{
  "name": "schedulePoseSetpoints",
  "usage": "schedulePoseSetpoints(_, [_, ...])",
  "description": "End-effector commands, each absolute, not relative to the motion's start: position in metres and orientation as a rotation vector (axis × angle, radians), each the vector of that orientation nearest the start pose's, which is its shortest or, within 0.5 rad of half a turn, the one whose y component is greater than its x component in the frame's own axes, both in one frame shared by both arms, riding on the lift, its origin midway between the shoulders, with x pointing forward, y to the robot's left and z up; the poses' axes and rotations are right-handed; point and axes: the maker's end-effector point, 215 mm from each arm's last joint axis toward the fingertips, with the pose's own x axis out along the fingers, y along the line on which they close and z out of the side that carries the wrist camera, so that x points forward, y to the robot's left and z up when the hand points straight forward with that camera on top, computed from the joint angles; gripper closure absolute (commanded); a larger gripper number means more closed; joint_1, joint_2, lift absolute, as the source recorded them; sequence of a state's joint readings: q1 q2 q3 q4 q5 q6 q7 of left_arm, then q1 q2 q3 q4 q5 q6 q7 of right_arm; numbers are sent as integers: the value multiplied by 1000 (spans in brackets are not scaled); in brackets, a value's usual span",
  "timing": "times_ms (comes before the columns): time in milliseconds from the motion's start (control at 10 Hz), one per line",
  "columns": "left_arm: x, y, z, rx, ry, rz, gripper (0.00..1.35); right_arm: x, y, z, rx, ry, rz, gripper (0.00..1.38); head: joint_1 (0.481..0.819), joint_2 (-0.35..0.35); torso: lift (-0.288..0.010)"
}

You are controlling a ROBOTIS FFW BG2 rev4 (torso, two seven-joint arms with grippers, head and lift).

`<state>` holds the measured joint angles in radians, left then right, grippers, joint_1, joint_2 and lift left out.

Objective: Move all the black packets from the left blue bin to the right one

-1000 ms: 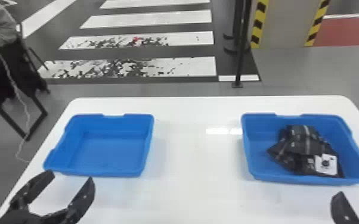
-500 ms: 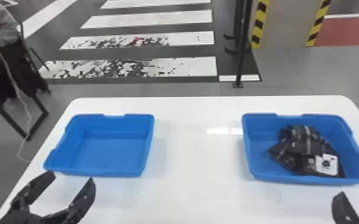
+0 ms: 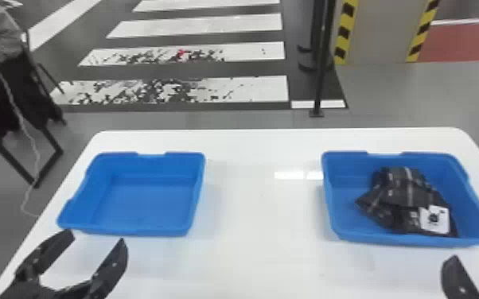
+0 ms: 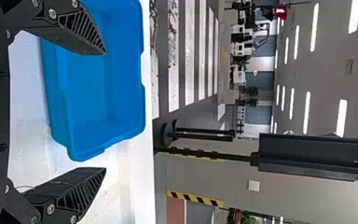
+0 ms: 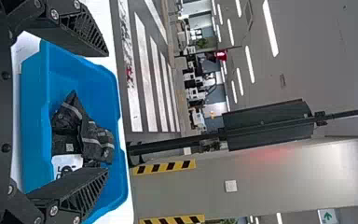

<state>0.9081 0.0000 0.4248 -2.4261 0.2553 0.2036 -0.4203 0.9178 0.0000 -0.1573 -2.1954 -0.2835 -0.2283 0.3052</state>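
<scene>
Black packets (image 3: 400,191) lie beyond the right tool (image 3: 459,280), which gapes wide and empty.

Head view: from above the tabletop (image 3: 262,238), forward and down. Wrist views: closer, facing past the far edge. Head and left share the left bin (image 3: 143,202); head and right, the right bin (image 3: 344,202).
</scene>
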Motion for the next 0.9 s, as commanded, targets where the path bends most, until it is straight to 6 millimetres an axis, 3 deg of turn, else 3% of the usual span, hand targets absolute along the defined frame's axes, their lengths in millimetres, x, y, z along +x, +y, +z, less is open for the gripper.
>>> schedulePoseSetpoints(0, [316, 321, -321, -5, 225, -137, 160, 315, -256, -332, 159, 22, 132, 154, 695, 121, -138])
schedulePoseSetpoints(800, [314, 320, -325, -17, 239, -137, 160, 315, -256, -333, 167, 24, 131, 154, 695, 121, -138])
